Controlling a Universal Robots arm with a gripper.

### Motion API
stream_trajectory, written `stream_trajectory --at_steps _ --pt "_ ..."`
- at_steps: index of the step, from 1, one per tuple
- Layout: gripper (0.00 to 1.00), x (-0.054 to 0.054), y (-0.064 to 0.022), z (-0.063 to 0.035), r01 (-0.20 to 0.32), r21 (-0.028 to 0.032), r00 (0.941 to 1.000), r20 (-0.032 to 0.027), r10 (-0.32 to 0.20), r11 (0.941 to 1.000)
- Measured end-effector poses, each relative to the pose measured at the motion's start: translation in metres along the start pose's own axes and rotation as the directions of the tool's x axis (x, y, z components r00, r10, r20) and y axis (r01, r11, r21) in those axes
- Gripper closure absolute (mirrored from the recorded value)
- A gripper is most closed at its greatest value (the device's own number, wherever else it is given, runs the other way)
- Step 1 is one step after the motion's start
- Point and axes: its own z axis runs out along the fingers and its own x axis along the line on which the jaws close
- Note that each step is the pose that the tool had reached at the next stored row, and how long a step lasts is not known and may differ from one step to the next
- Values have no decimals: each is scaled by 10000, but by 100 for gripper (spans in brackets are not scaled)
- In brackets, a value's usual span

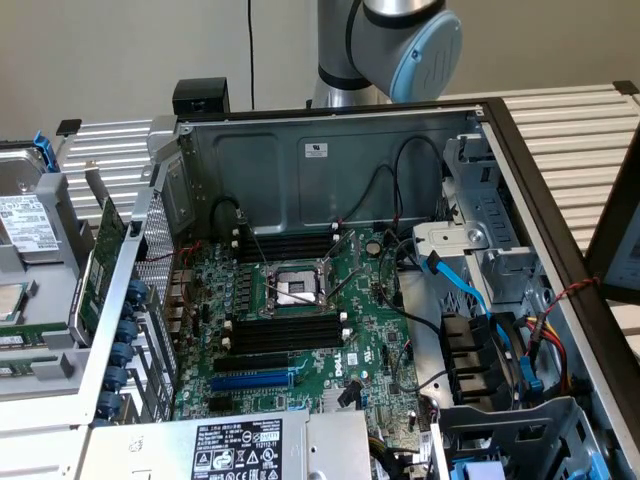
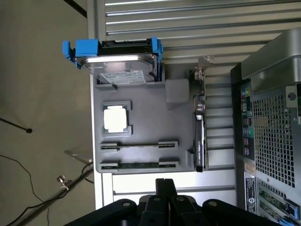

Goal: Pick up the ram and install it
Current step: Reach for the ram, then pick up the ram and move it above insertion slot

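While the gripper (image 2: 165, 184) hangs clenched and empty over the parts tray (image 2: 150, 117), at the exterior view's left edge, the ram (image 2: 138, 165) lies there untouched. Pick step, I'd say. A grasp needs the jaws opened and squared across the stick.

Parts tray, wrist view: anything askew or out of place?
Nothing stands out. The ram lies straight between its two end holders on the tray, the processor sits square in its pocket, and the hard drive and expansion card sit in their own places.
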Motion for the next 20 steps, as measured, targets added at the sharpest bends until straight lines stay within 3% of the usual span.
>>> stream_trajectory --at_steps 9,14,20 --pt "89 114 130 17 0 0 10000 -6 0 10000" --pt "89 157 135 19 -2 6 10000 -70 2 10000" --pt "89 157 135 19 -2 6 10000 -71 3 10000"
